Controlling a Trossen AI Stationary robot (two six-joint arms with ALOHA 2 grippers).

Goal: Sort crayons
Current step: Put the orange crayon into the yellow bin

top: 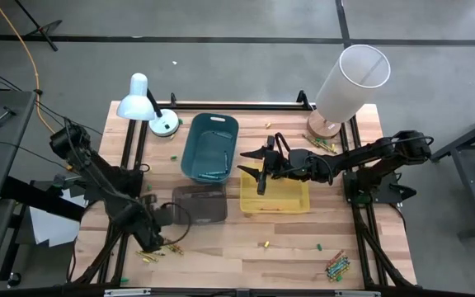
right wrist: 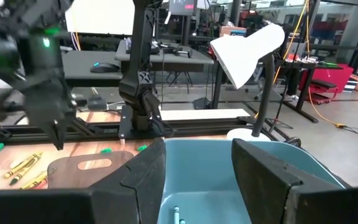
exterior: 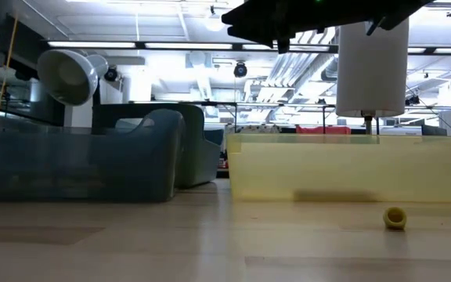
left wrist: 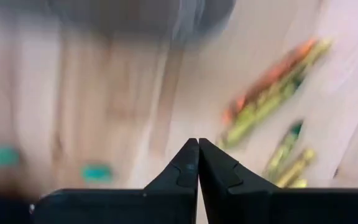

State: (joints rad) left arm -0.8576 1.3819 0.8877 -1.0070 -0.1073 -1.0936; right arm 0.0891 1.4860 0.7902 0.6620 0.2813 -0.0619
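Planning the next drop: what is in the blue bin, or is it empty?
Not empty. The blue plastic bin holds a few thin crayons on its floor; the right wrist view shows one too.

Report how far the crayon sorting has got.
Done: a few crayons already lie in the blue bin.

In hand: nothing visibly held. The right pincer hangs open between the blue bin and the yellow bin; the left pincer is shut, empty, above loose crayons near the table's front left.

Left: that front-left cluster, the pile at the front right corner, and strays by the white cylinder.
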